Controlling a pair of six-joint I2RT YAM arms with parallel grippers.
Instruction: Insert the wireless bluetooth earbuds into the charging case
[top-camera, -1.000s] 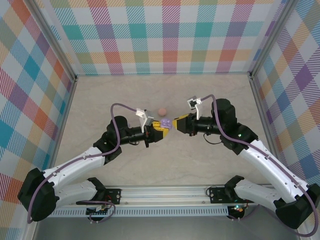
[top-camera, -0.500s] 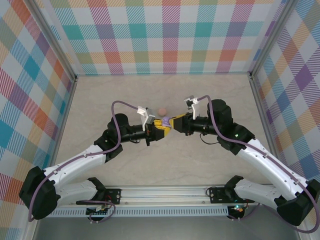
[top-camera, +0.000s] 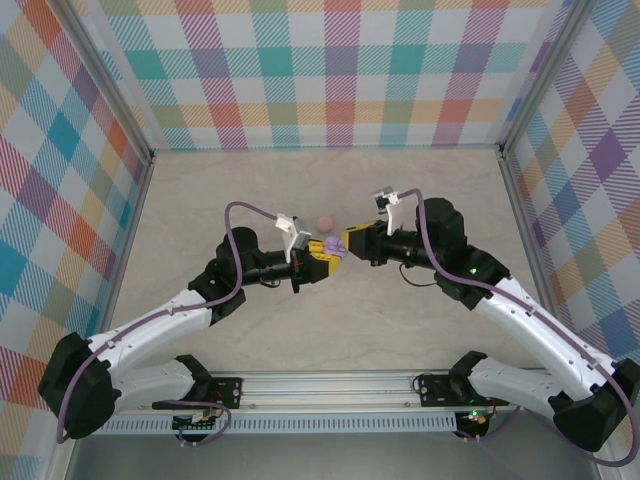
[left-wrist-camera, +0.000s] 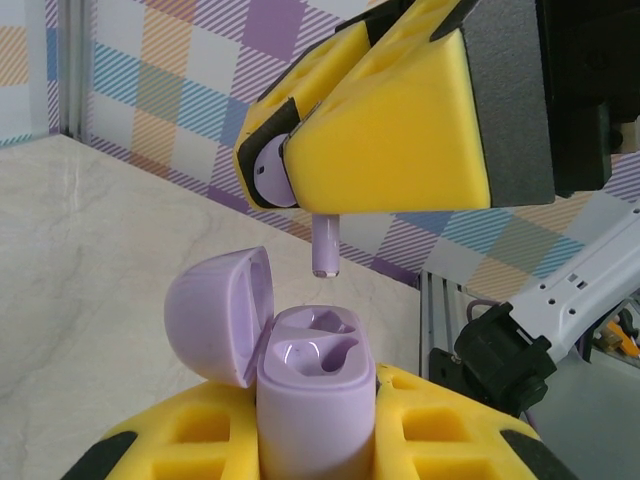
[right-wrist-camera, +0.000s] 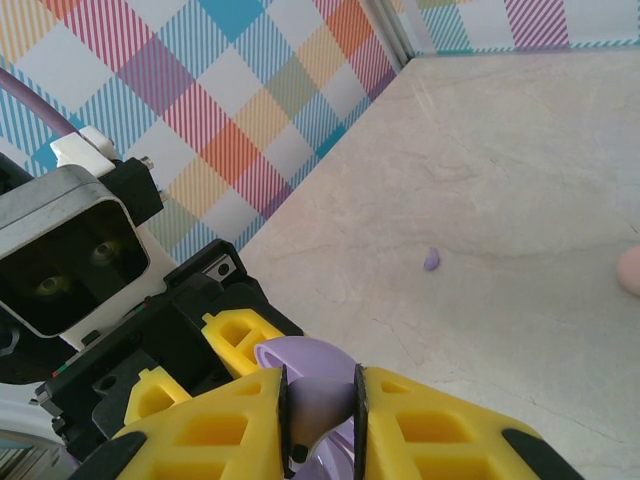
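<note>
My left gripper (left-wrist-camera: 315, 435) is shut on a purple charging case (left-wrist-camera: 312, 395), held upright with its lid (left-wrist-camera: 215, 315) swung open and both sockets empty. Just above the case hangs a purple earbud (left-wrist-camera: 326, 245), stem pointing down, with my right gripper (right-wrist-camera: 320, 420) shut on it. Between the right fingers the earbud (right-wrist-camera: 322, 405) shows, with the case lid (right-wrist-camera: 300, 355) right behind. In the top view the two grippers meet mid-table, left gripper (top-camera: 326, 263) to the left of right gripper (top-camera: 348, 243), the case (top-camera: 331, 247) between them. A second purple earbud (right-wrist-camera: 431, 260) lies loose on the table.
A pale pink round piece (top-camera: 323, 221) sits on the beige table (top-camera: 200, 200) just behind the grippers, also at the right edge of the right wrist view as a pink piece (right-wrist-camera: 630, 270). Checked walls enclose three sides. A metal rail (top-camera: 330, 385) runs along the near edge.
My right gripper has barely moved with the earbud, staying close to the left gripper and the open case. The left gripper has shifted only slightly.
</note>
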